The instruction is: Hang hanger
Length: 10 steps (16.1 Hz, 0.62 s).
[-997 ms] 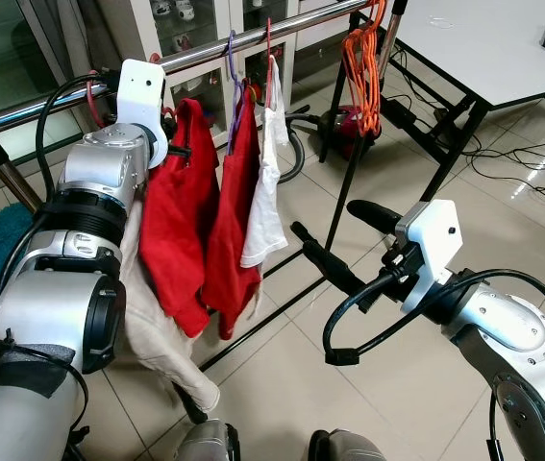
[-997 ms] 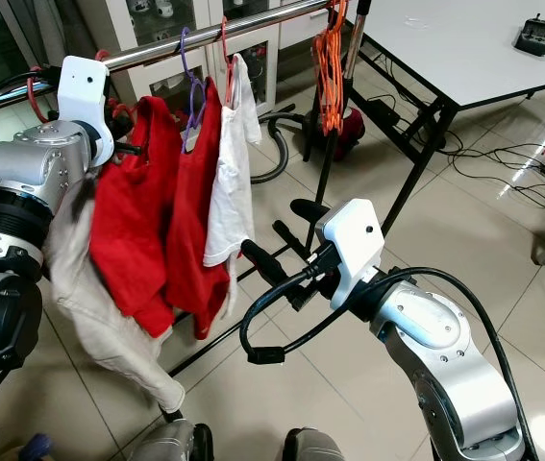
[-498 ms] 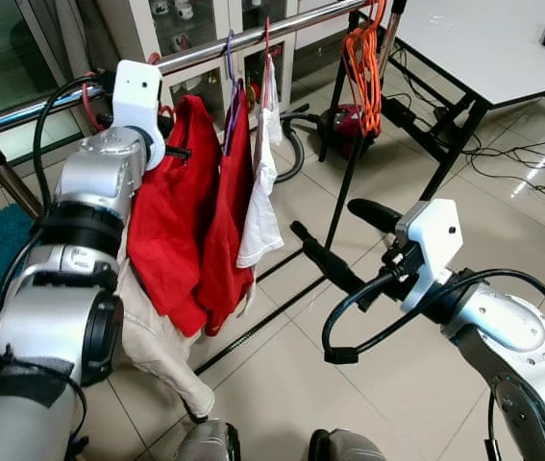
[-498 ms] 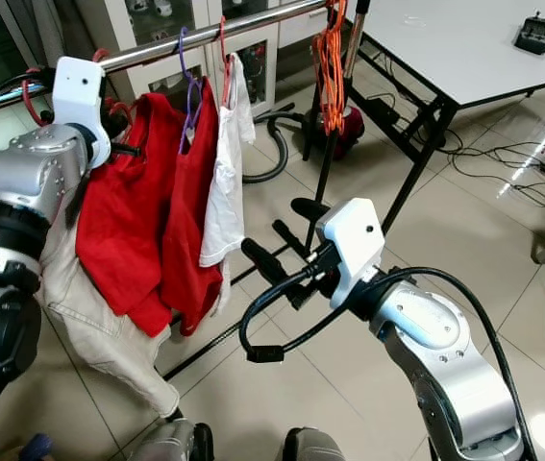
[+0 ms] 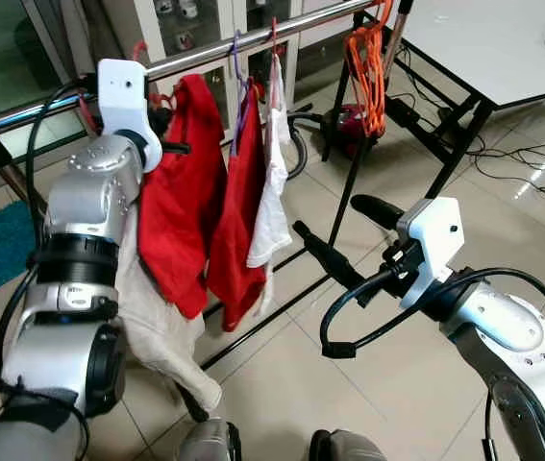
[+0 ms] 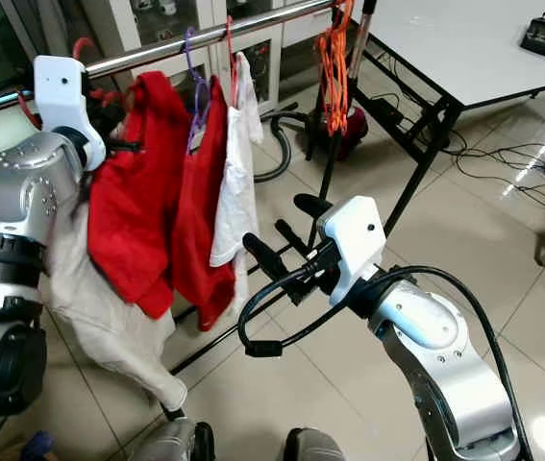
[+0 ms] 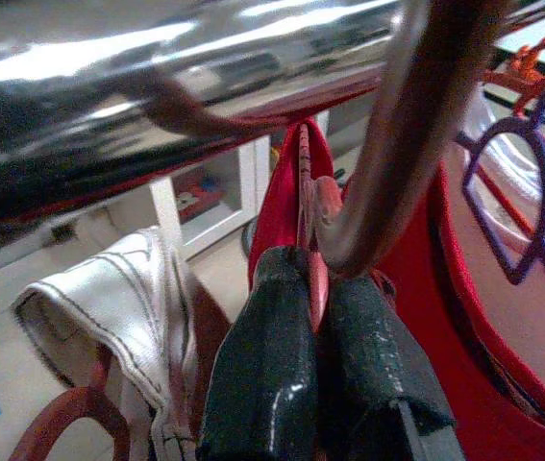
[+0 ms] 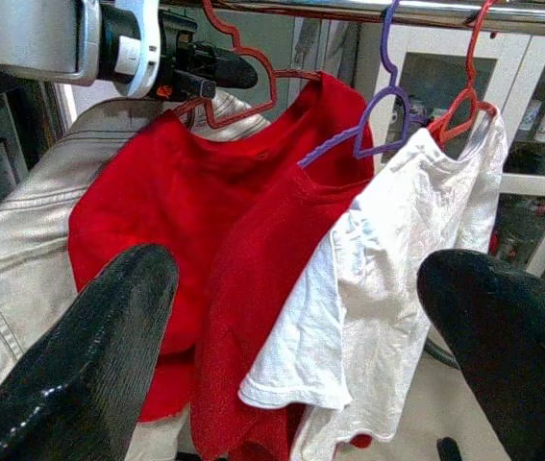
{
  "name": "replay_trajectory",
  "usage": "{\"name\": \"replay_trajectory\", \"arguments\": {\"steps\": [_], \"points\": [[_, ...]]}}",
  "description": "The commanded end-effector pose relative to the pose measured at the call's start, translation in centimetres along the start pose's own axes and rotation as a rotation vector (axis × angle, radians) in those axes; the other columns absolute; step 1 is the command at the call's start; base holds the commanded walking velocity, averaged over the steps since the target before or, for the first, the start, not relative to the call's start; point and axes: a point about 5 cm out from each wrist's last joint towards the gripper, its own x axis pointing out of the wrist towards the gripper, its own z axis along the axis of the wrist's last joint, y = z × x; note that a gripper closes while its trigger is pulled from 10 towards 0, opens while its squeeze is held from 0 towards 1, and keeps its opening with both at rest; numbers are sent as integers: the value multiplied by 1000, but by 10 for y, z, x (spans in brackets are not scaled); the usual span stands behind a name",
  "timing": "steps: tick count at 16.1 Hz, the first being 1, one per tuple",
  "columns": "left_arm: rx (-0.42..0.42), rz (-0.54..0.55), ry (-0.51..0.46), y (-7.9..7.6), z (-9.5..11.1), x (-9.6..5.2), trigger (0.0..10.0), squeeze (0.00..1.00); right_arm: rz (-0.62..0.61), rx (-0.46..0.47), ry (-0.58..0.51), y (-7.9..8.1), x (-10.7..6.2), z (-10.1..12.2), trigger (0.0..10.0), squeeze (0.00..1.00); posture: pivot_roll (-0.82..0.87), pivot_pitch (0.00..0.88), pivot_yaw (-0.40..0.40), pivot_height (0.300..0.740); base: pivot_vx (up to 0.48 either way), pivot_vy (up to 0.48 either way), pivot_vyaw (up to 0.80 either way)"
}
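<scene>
Eye views: left hand (image 5: 163, 123) up at rail (image 5: 253, 36), w/ red hanger (image 8: 238, 72) carrying red shirt (image 5: 187, 206). L wrist view: fingers (image 7: 262, 375) pinch hanger hook just under rail. R wrist view: right hand (image 8: 301, 327) spread, facing garments, apart.

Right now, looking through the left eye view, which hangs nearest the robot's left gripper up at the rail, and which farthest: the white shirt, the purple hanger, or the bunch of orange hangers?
From the left gripper, shut on a red hanger at the rail:
1. Purple hanger, just to its right, carrying a red shirt.
2. White shirt, the next garment along.
3. Orange hangers, at the rail's far right end.
</scene>
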Motion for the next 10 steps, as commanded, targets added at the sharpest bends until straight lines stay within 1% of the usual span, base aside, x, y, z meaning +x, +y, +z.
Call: {"name": "replay_trajectory", "arguments": {"steps": [1,3,4,5,6,7,8,10], "points": [[-6,-37,-14,-6,3,-2,0,0,-5,-9,-11,-1,1,1,10000,0,-8,76,46,740,0,0,0],[-2,-71,-32,-12,1,-8,0,0,-5,-15,-7,-1,2,1,10000,0,-7,74,51,740,0,0,0],[41,-95,-51,-13,-3,-16,0,0,-6,-15,-8,0,2,0,10000,0,-8,75,56,740,0,0,0],[44,-73,-49,-9,-5,-20,0,0,-7,-15,-8,0,1,0,10000,0,-8,75,58,740,0,0,0],[30,-64,-46,-8,-6,-22,0,0,-7,-15,-9,0,1,0,10000,0,-8,75,58,740,0,0,0],[-7,-79,-85,-8,-5,-32,0,0,-9,-14,-6,1,0,-1,10000,0,-5,75,58,740,0,0,0],[-2,-95,-106,-10,-5,-36,0,0,-7,-13,-4,1,0,-1,10000,0,-3,76,56,740,0,0,0],[39,-87,-79,-9,-13,-44,0,0,-1,-14,1,2,0,-3,10000,0,1,77,53,740,0,0,0]]}}
